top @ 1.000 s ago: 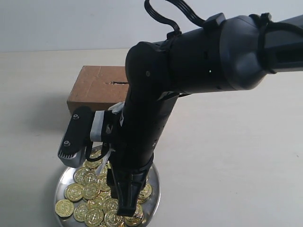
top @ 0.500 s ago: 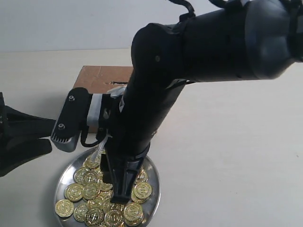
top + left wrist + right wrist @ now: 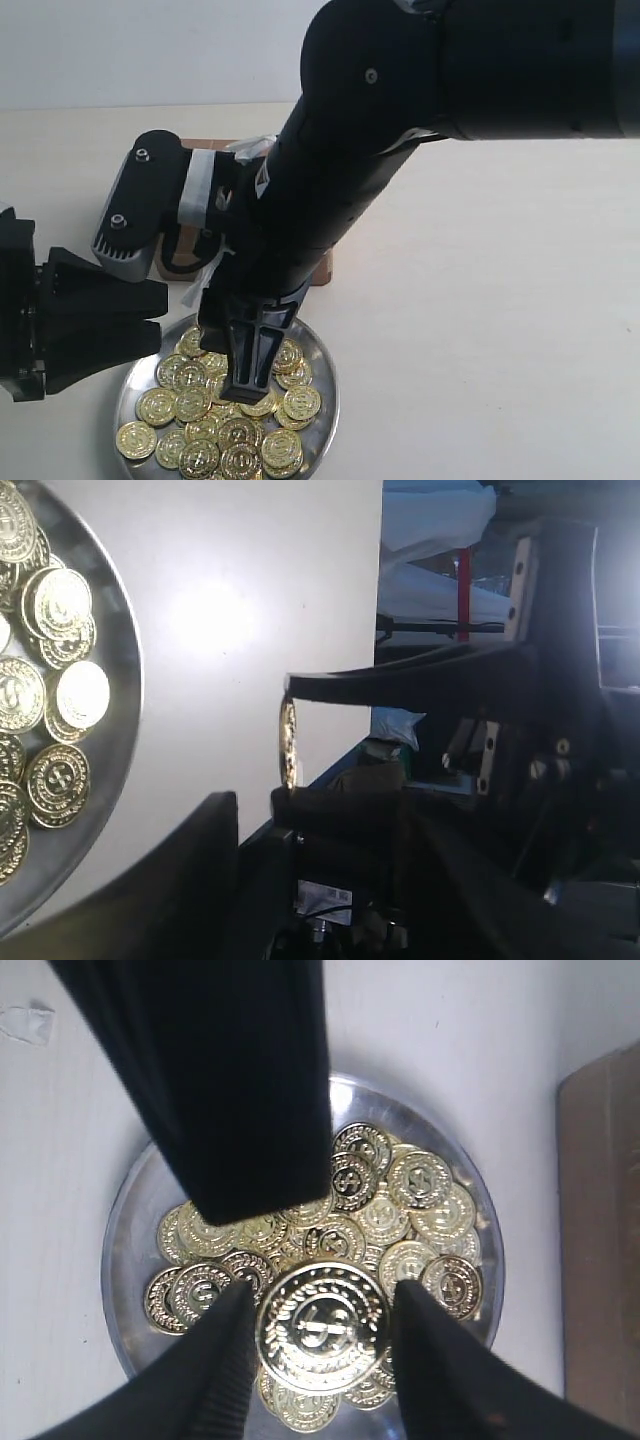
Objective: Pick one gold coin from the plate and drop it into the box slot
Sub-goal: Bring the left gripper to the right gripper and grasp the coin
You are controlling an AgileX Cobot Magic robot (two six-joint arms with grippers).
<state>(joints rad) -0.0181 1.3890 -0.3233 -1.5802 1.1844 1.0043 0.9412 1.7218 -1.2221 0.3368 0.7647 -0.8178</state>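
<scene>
The silver plate [image 3: 326, 405] at the front left holds several gold coins [image 3: 190, 405]. My right gripper [image 3: 245, 385] hangs just above the pile. In the right wrist view, the right gripper [image 3: 322, 1298] is shut on one gold coin [image 3: 322, 1327], held flat and clear of the plate [image 3: 122, 1260]. My left gripper [image 3: 160, 318] sits at the plate's left side. In the left wrist view, the left gripper [image 3: 286, 742] is part open and empty, and the right gripper's coin [image 3: 288, 745] shows edge-on beside the plate [image 3: 126, 710]. Only slivers of the brown box [image 3: 322, 268] [image 3: 600, 1250] show, and its slot is hidden.
The right arm's wrist camera housing [image 3: 135, 205] juts out over the box's left part. Pale tabletop [image 3: 480, 330] stretches to the right of the plate. A scrap of clear tape [image 3: 25, 1022] hangs from the right arm's wrist.
The right arm has swung up and toward the camera, covering most of the box, and its fingers have risen slightly over the coins. The left gripper has come in from the left edge toward the plate.
</scene>
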